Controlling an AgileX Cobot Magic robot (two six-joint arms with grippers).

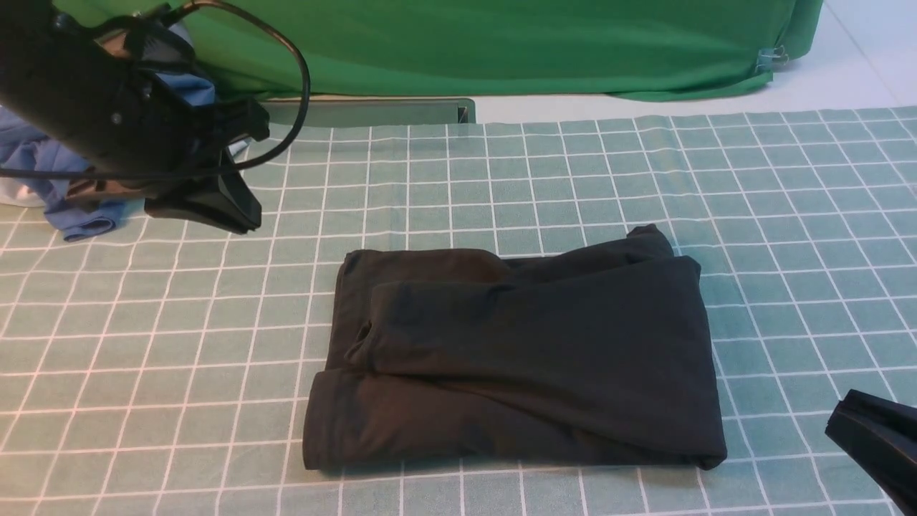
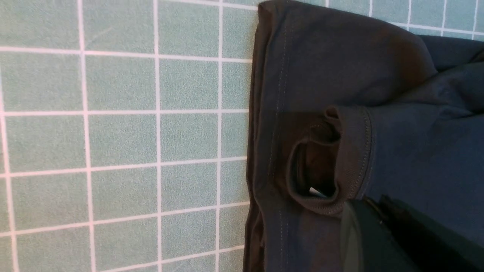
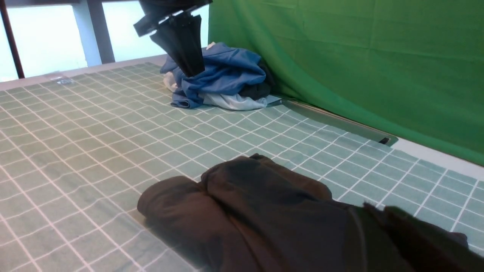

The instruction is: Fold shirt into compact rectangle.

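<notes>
The black shirt [image 1: 523, 351] lies folded in a rough rectangle at the middle of the checked tablecloth [image 1: 143, 322]. Its folded edges are uneven at the far right. In the left wrist view the shirt [image 2: 340, 75] shows its ribbed collar [image 2: 351, 158] and a bit of white neck label [image 2: 315, 191]. My left gripper [image 1: 240, 211] hangs raised above the table's far left, shut and empty, apart from the shirt. My right gripper [image 1: 842, 419] hangs raised at the near right, just off the shirt's right edge, with its fingers together and nothing between them. The shirt [image 3: 245, 211] fills the right wrist view's foreground.
A heap of blue and white garments [image 1: 43, 165] lies at the far left behind the left arm. A big green cloth [image 1: 501, 43] hangs along the back, with a metal strip [image 1: 372, 112] at its foot.
</notes>
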